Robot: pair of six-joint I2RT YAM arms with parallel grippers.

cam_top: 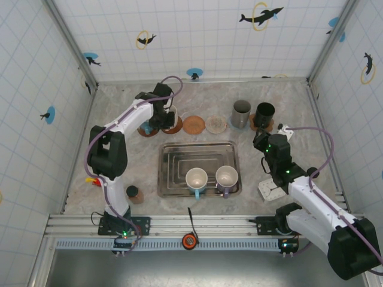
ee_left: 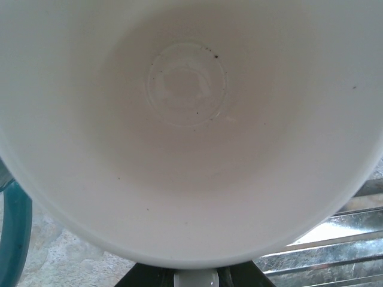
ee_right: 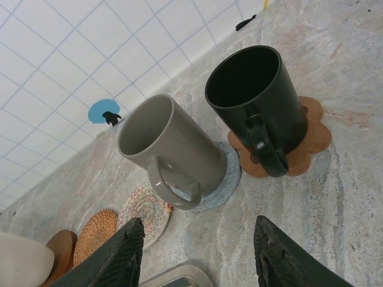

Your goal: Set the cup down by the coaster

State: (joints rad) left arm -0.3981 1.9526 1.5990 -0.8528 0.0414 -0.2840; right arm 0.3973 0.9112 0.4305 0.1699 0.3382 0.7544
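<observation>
White cup (ee_left: 185, 119) stands at the back left of the table (cam_top: 122, 113), on or just above a brown coaster (ee_right: 60, 246) — contact unclear. Left gripper (cam_top: 163, 116) is clamped on its handle, arm stretched forward. Right gripper (ee_right: 198, 221) is spread and empty — arm bent, just short of the black mug (ee_right: 173, 149).

Overhead looks down; right wrist faces same black mug (ee_right: 281, 113); left seemingly inside cup (ee_left: 185, 119).

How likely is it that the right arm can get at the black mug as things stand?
Probably yes. The right end effector is open and empty just short of the black mug, whose handle is turned toward it, with bare table between; the grey mug sits to one side.
</observation>
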